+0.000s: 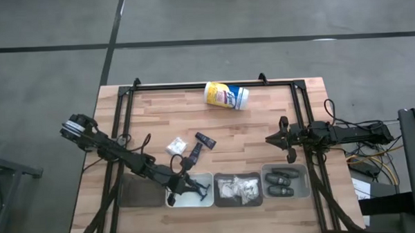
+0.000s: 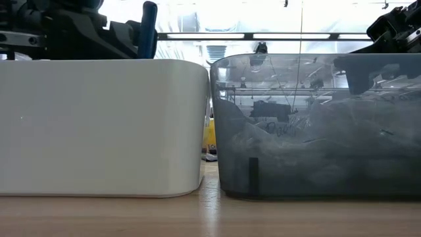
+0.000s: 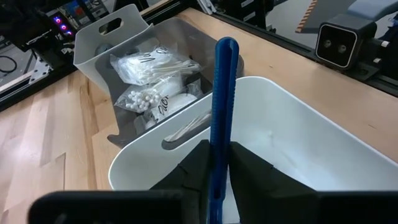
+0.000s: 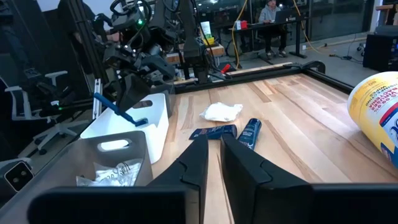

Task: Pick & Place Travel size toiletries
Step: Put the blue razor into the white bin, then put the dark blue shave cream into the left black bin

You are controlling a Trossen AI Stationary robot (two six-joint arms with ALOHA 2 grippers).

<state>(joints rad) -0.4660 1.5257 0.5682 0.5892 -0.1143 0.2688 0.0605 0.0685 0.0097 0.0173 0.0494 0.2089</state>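
My left gripper [image 1: 186,188] [image 3: 217,152] hangs over the white bin [image 1: 199,200] [image 3: 298,137] [image 2: 99,125], shut on a thin blue razor [image 3: 222,93] [image 4: 118,109]. On the bare wood lie a white crinkly packet [image 1: 175,145] [image 4: 221,112] and two small dark tubes [image 1: 207,141] [image 1: 195,153] [image 4: 250,133]. A grey bin [image 1: 220,182] [image 3: 106,37] holds white packets [image 3: 152,68]. Another grey bin [image 1: 305,186] holds dark oval pods [image 1: 280,177]. My right gripper [image 1: 272,137] [image 4: 214,162] waits shut, above the table near its right edge. My left gripper pinches the blue razor's handle [image 3: 219,168] between its two fingers. The handle crosses the fingertips and its rounded end sticks up above them. The razor is lifted clear and slants down, its head end [image 4: 140,122] above the white bin's opening.
A large yellow-and-white canister [image 1: 226,95] [image 4: 379,118] lies on its side near the far edge. A dark bin [image 1: 137,195] sits left of the white one. A black frame [image 1: 213,85] borders the table. Bare wood spans the middle [image 1: 250,136].
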